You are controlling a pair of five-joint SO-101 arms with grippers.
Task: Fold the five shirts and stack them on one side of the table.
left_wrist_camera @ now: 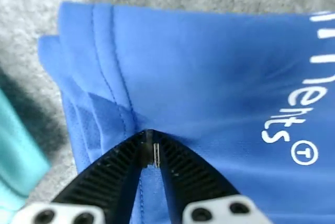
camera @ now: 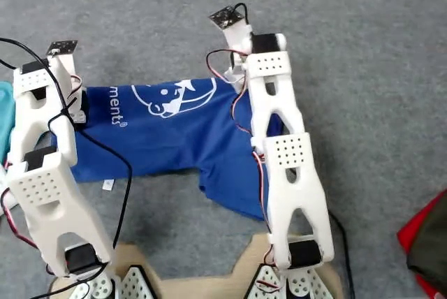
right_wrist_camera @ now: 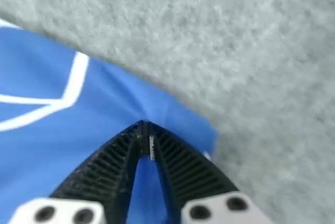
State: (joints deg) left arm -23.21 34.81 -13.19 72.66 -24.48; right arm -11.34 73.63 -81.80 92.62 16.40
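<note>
A: Grey felt table [camera: 363, 47], with a teal cloth [camera: 5, 114] at its 9 o'clock edge. Where is the shirt?

B: The shirt [camera: 160, 138] lies mid-table, print up, with a sleeve [camera: 234, 194] poking out at its 5 o'clock. The left gripper [left_wrist_camera: 149, 141] has its jaws pinched on the cloth near the hem, at the shirt's 10 o'clock. The right gripper [right_wrist_camera: 144, 130] is clamped on the edge at about 1 o'clock.

A: So how should the fold go?

B: Both pinches look shallow, right at the tips. I'd lift both ends together and slowly, hold the cloth taut between them, and carry the far edge toward 6 o'clock to cover the sleeve. An uneven lift could skew the crease or slip a pinch.

A: And the red cloth [camera: 426, 232] at the table's 4 o'clock?

B: Well apart, so no trouble.
</note>
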